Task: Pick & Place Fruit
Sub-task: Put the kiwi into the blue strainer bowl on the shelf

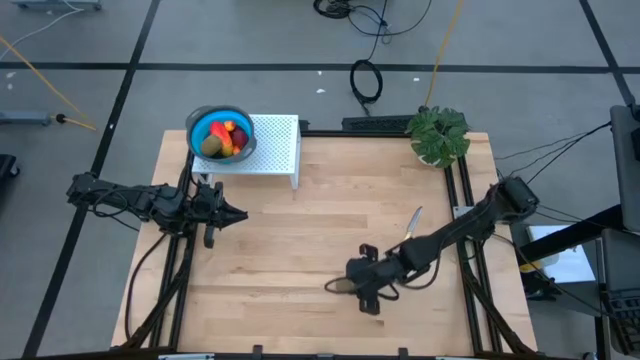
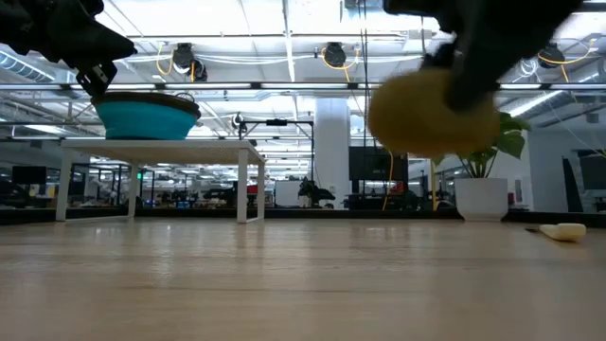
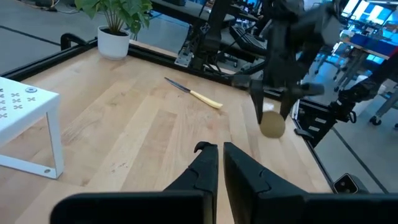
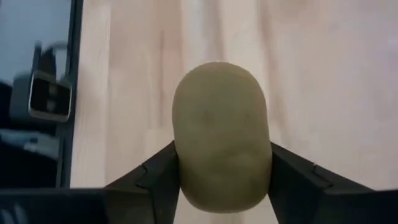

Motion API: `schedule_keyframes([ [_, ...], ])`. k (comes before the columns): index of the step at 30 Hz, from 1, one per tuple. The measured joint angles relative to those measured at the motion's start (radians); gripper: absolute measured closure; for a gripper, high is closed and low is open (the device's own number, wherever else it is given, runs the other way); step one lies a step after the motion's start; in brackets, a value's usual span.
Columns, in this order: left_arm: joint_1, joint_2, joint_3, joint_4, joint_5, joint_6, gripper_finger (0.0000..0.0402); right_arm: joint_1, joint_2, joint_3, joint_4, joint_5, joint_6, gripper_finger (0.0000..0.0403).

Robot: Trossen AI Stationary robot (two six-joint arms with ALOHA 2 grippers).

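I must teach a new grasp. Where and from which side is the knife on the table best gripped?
Grip the knife across its pale handle, coming straight down from above. It lies flat on the table, so only its sides are free, and the handle is thicker than the thin blade. The right gripper holds a kiwi.

A wooden table (image 1: 300, 240) holds a small white stand (image 1: 272, 145), a potted plant (image 1: 438, 135), and a yellow-handled knife (image 1: 412, 221).

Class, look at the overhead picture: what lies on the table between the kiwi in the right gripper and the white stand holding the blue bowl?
Only bare wood lies between the kiwi and white stand in the high view.
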Motion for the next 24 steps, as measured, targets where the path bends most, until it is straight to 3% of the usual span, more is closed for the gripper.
schedule_keyframes([
  [13,0.0,0.002,0.0,0.0,-0.001,0.01,0.0378,-0.097,-0.2,0.0,0.133,0.208,-0.059,0.0219],
  [24,0.0,0.002,0.0,0.0,-0.002,0.008,0.0378,-0.176,-0.241,0.0,0.429,0.208,-0.277,0.0219],
])
